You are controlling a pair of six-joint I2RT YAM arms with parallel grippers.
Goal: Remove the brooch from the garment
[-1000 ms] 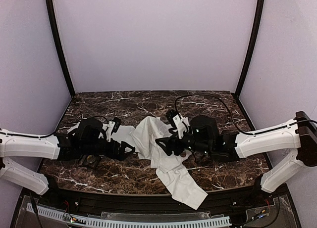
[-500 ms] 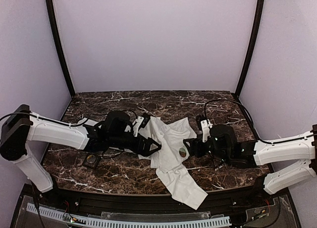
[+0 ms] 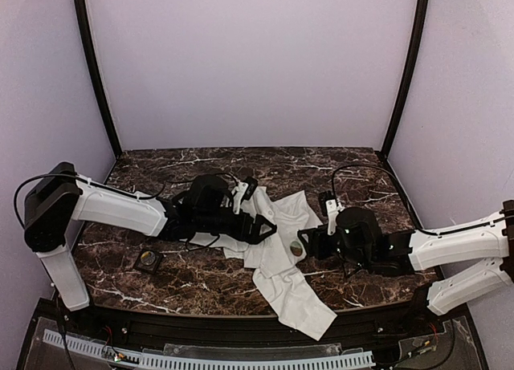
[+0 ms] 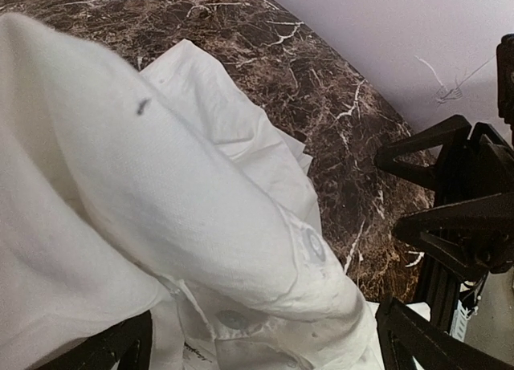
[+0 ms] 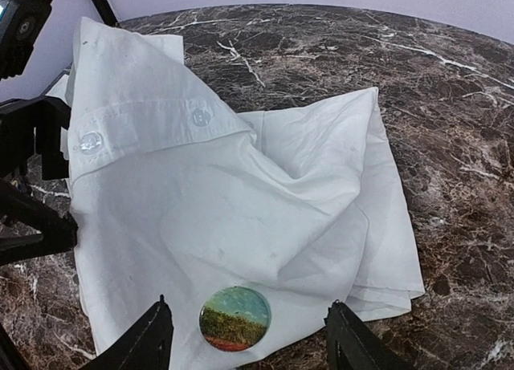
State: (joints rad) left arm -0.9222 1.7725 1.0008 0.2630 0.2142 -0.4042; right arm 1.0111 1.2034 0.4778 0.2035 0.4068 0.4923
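Right now, brooch (image 5: 234, 318) round, landscape-printed, on white shirt (image 5: 241, 185) near its near edge, between right gripper (image 5: 247, 306) fingers, spread wide, not touching it, left gripper (image 4: 265, 314) also spread, bunched shirt fold in between, marble table (image 5: 482, 105), black tray (image 3: 148, 260) well to the left.

Marble table (image 3: 201, 165); white shirt (image 3: 279, 283); black tray (image 3: 148, 260)
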